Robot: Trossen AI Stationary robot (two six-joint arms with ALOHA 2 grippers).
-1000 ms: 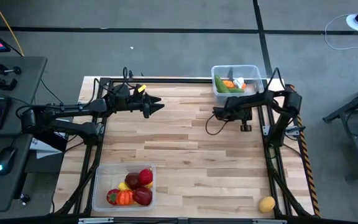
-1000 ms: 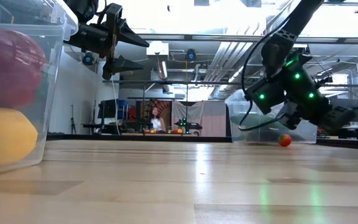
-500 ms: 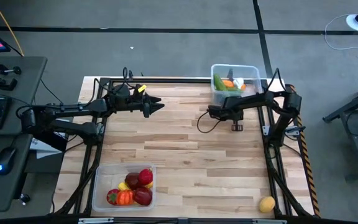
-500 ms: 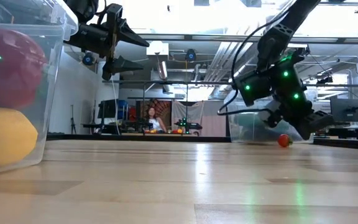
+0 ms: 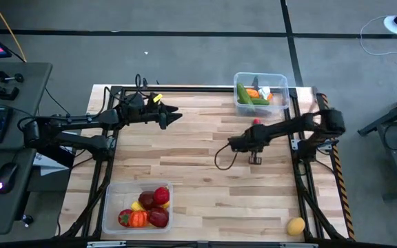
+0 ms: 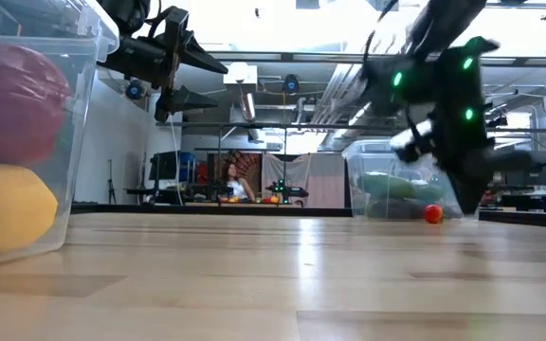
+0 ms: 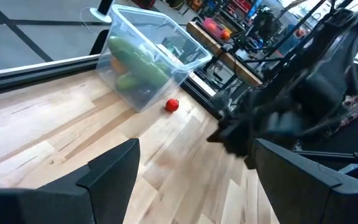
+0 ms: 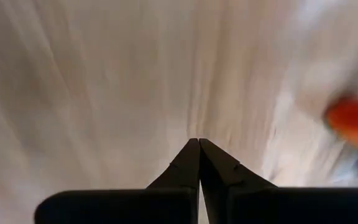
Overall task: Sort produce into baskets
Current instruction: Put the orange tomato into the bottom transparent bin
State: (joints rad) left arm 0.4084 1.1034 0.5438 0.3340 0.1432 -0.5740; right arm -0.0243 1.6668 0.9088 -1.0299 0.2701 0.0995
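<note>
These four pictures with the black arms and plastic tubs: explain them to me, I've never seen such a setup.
Two robot arms work over a wooden table. One picture looks down from above, one looks level across the table, and two come from cameras on the wrists. The left gripper hangs open and empty; the right gripper is shut, holding nothing. The near tub holds red and yellow toy produce, the far tub holds green pieces. A small red tomato and a yellow lemon lie loose on the table.

Small red tomato beside far basket — right gripper nearby, lemon well apart.
</note>
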